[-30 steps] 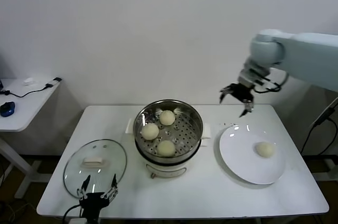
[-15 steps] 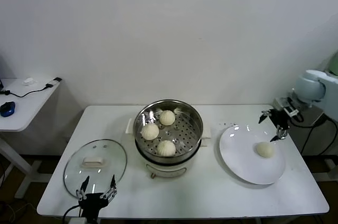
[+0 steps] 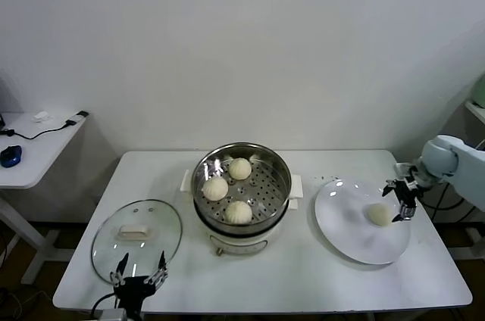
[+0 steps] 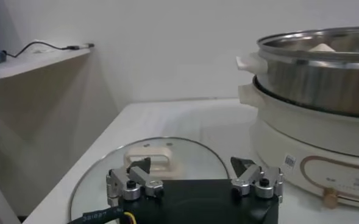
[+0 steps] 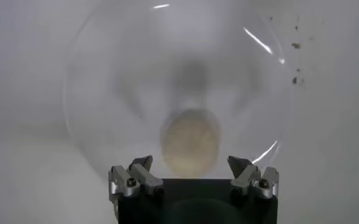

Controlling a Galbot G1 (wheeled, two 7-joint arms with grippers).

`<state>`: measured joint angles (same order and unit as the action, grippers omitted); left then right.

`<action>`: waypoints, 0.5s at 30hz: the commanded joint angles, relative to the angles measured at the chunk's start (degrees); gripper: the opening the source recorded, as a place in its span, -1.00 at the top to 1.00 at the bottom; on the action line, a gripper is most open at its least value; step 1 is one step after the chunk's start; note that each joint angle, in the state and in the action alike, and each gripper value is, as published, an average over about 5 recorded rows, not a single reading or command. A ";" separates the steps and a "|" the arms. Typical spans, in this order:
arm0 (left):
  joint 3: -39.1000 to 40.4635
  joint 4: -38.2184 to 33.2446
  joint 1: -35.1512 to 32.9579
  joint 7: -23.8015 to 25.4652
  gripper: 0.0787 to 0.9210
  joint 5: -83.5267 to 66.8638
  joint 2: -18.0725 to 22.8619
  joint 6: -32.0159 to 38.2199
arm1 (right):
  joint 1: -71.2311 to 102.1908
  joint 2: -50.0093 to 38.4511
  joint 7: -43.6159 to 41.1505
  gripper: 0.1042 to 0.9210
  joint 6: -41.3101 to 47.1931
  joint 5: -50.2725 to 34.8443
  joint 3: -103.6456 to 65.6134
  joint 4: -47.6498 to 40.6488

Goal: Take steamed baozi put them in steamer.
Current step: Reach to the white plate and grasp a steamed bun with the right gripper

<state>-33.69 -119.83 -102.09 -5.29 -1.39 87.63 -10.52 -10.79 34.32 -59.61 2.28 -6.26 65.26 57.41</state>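
Cream-white buns number four: three baozi (image 3: 227, 188) lie on the perforated tray of the stainless-steel steamer (image 3: 242, 187), and the last baozi (image 3: 379, 215) rests on the white plate (image 3: 356, 234) at the table's right side. Compared with a second ago, the right gripper (image 3: 401, 198) has been carried from high behind the table, between steamer and plate, down and out to the plate's far right edge; over the last half second it has dropped further and is now just beside the bun. The buns, plate and glass lid (image 3: 137, 240) are unmoved.

In the right wrist view the right gripper (image 5: 193, 172) is seen spread wide with nothing held, and the bun (image 5: 189, 142) lies on the plate (image 5: 112, 73) directly ahead, in line with the gap between the fingers; whether it is touched cannot be told.

The left gripper (image 3: 139, 274) is parked low at the table's (image 3: 303, 275) front edge near the lid, its fingers apart and empty; from its wrist camera the lid (image 4: 155, 164) lies just beyond the left gripper (image 4: 194, 181), and the steamer (image 4: 313, 91) is cut off at the frame edge.
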 commanded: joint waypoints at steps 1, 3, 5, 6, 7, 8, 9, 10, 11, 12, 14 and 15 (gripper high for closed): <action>0.03 0.31 0.19 0.00 -0.77 0.00 0.03 -0.11 | 7.41 3.23 2.24 -0.76 1.73 1.98 -5.97 -5.33; 0.06 0.37 0.19 -0.01 -0.77 0.01 0.03 -0.12 | 7.62 3.77 2.83 -0.76 1.74 2.05 -6.39 -5.87; 0.09 0.39 0.19 -0.03 -0.77 0.01 0.04 -0.10 | 7.76 4.12 3.30 -0.75 1.73 1.87 -6.76 -6.15; 0.12 0.38 0.17 -0.05 -0.77 0.01 0.05 -0.10 | 7.78 4.18 3.36 -0.73 1.73 1.77 -6.86 -6.11; 0.15 0.36 0.15 -0.06 -0.77 0.01 0.06 -0.10 | 7.79 4.21 3.35 -0.72 1.72 1.71 -6.91 -6.01; 0.18 0.30 0.12 -0.08 -0.77 0.01 0.06 -0.11 | 7.78 4.20 3.33 -0.70 1.72 1.68 -6.93 -5.88; 0.21 0.24 0.07 -0.10 -0.77 0.01 0.07 -0.11 | 7.77 4.17 3.26 -0.66 1.73 1.67 -6.93 -5.71; 0.23 0.16 0.02 -0.11 -0.77 0.03 0.07 -0.12 | 7.73 4.11 3.16 -0.64 1.76 1.71 -6.94 -5.51; 0.24 0.06 -0.06 -0.12 -0.77 0.05 0.07 -0.13 | 7.69 4.03 3.04 -0.61 1.78 1.76 -6.93 -5.32; 0.25 -0.06 -0.15 -0.13 -0.77 0.07 0.07 -0.14 | 7.60 3.89 2.88 -0.59 1.84 1.80 -6.90 -5.03; 0.28 -0.32 -0.32 -0.12 -0.77 0.13 0.07 -0.19 | 7.23 3.49 2.33 -0.50 2.04 1.79 -6.77 -4.30; 0.31 -0.45 -0.39 -0.12 -0.77 0.16 0.07 -0.22 | 6.96 3.23 2.00 -0.46 2.13 1.75 -6.66 -3.85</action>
<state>-33.42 -120.00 -102.38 -5.41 -1.30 87.69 -10.68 -5.30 37.08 -57.57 3.90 -4.95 60.11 53.83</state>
